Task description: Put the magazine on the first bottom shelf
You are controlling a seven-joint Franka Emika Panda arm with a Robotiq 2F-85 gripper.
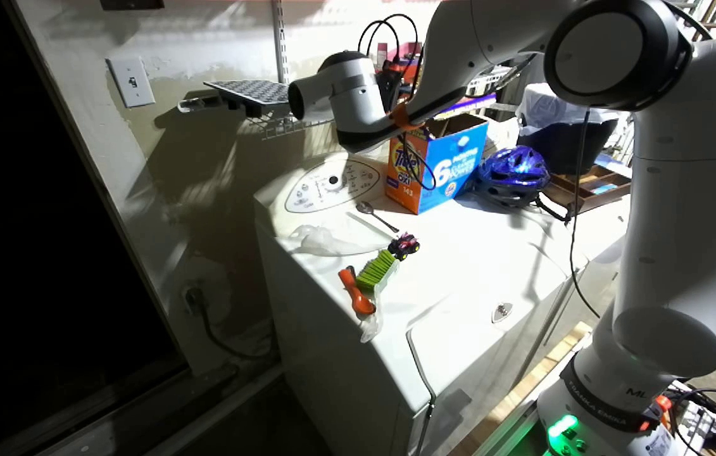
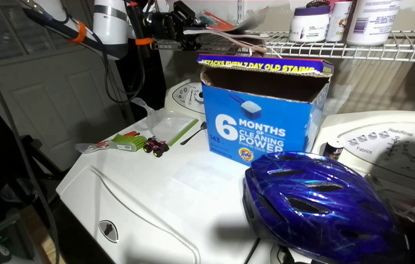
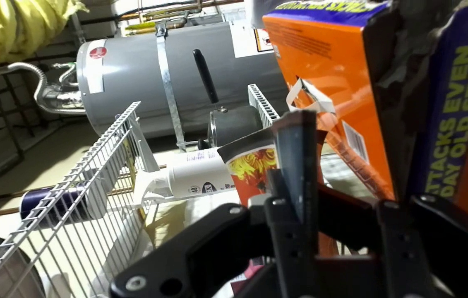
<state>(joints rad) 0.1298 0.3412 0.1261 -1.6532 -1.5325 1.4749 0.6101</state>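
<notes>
Though the magazine (image 2: 220, 24) is at my gripper (image 2: 192, 27), upper centre in an exterior view, I cannot tell if it's gripped; the Tide box (image 2: 258, 119) stands just below the shelf edge (image 2: 354, 56), open air leftward.

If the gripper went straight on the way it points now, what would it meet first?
Most likely something on the wire shelf, such as the white bottle, ahead in the wrist view; depth is unclear.
</notes>
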